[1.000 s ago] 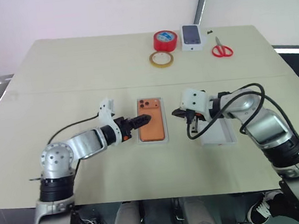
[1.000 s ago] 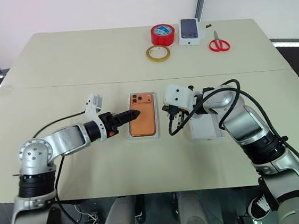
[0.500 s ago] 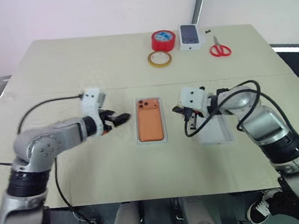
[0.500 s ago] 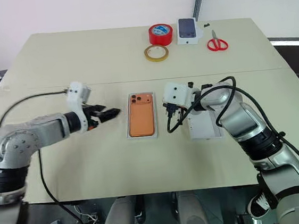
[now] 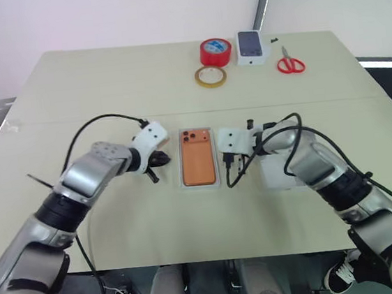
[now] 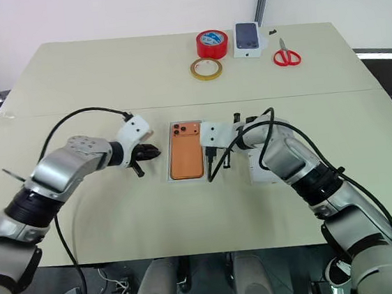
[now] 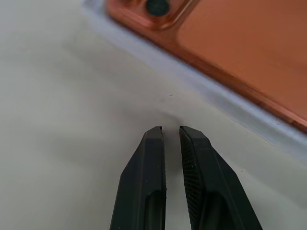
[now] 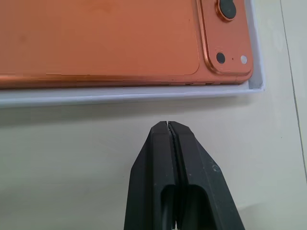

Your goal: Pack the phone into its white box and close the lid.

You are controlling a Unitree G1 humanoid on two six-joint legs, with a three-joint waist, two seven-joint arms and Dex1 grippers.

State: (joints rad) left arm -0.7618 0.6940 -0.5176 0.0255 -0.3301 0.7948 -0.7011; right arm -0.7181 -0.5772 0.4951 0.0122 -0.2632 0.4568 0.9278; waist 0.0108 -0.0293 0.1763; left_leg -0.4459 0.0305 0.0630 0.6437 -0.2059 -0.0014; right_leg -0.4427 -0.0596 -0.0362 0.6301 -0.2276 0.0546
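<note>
From the head views, we see the flat orange rounded-corner phone [image 5: 198,164] lying in the shallow white cardboard box [image 5: 201,184] at table centre, our left gripper [image 5: 153,163] just beside it at its nine o'clock and our right gripper [image 5: 229,159] at its three. A white lid [image 5: 283,173] lies to the right of the right gripper.

In the left wrist view, our fingers [image 7: 144,182] are nearly closed, holding nothing.

In the right wrist view, our fingers [image 8: 160,167] are pressed together, empty, short of the box rim.
</note>
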